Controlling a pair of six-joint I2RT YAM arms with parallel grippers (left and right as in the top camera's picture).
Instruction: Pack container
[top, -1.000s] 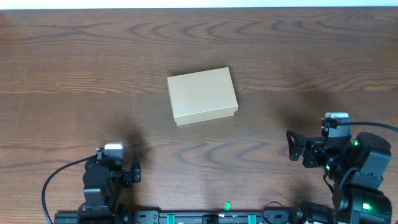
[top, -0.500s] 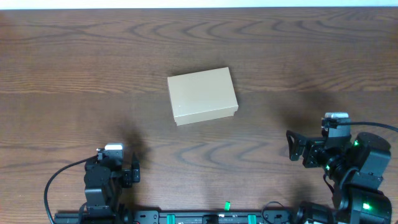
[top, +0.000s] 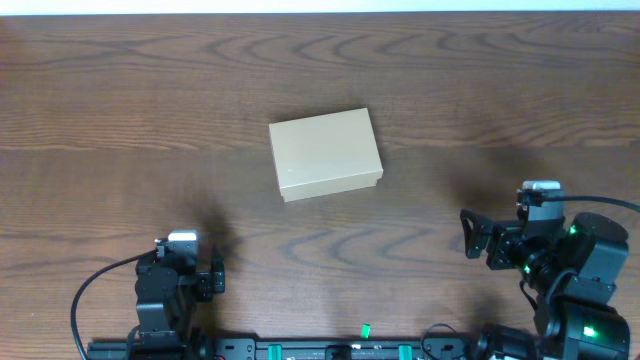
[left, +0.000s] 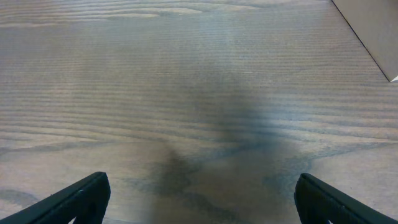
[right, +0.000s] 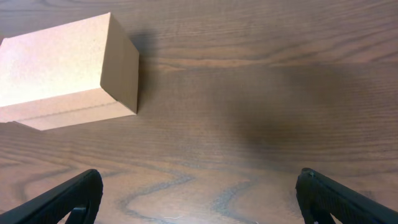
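Dark brown wood-grain table (top: 120, 90); pale strip along far edge.

container (left: 376, 25) cut off at l wrist view's top-rt corner.

Finish of the counter (top: 120, 100): dark brown wood grain, smooth, low sheen, with a soft pale glare across its far part in the left wrist view. Finish of the container (top: 326, 154): plain tan cardboard, matt, with a fine speckled fibre texture visible in the right wrist view; edges crisp. Fingers of the left end effector (left: 200, 202) and right end effector (right: 199, 199): black, matt, plastic-looking.
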